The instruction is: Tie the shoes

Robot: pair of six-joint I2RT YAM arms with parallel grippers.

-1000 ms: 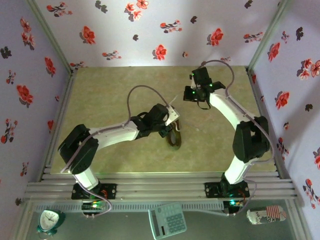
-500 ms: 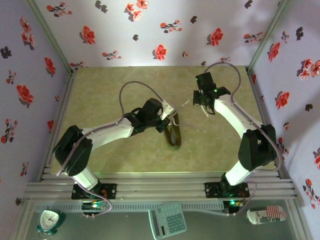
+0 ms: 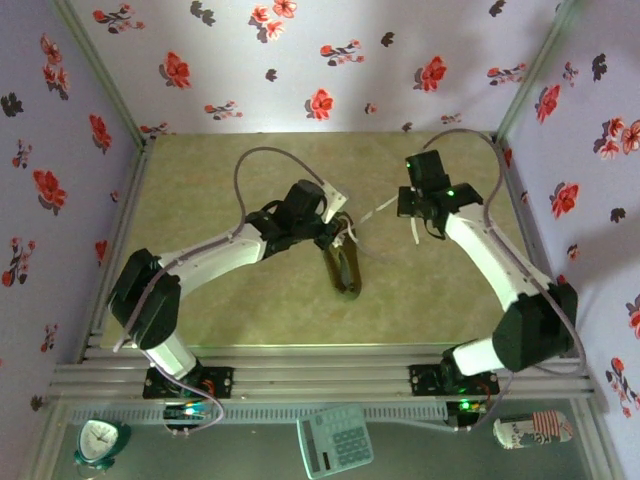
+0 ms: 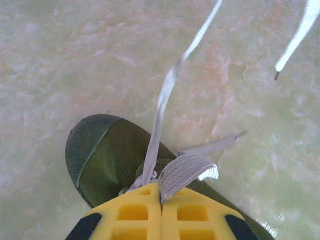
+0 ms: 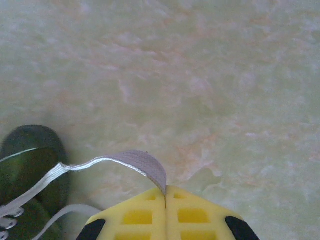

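**Change from one second earlier.** The right hand (image 3: 418, 212) is standing farther toward the right wall. The left hand (image 3: 335, 237) is sitting farther from the arm bases. The shoe (image 3: 345, 272) is lying in nearly the same spot, near the middle of the tabletop (image 3: 220, 190), directly beside the left hand.

**Hands.** Both hands are clenched, each pinching one strand of the white laces (image 3: 378, 208). One strand is stretching from the shoe to the right hand.

**Hidden or unclear.** In the top view the left hand is covering the shoe's toe end. Both wrist views are cutting the shoe off at the frame edge. Whether a knot is forming is not discernible.

**Count.**
- On the tabletop: one shoe, two lace strands, two arms.
- On the near ledge: one clock (image 3: 100, 440), one calculator (image 3: 335, 440), one can (image 3: 533, 430).
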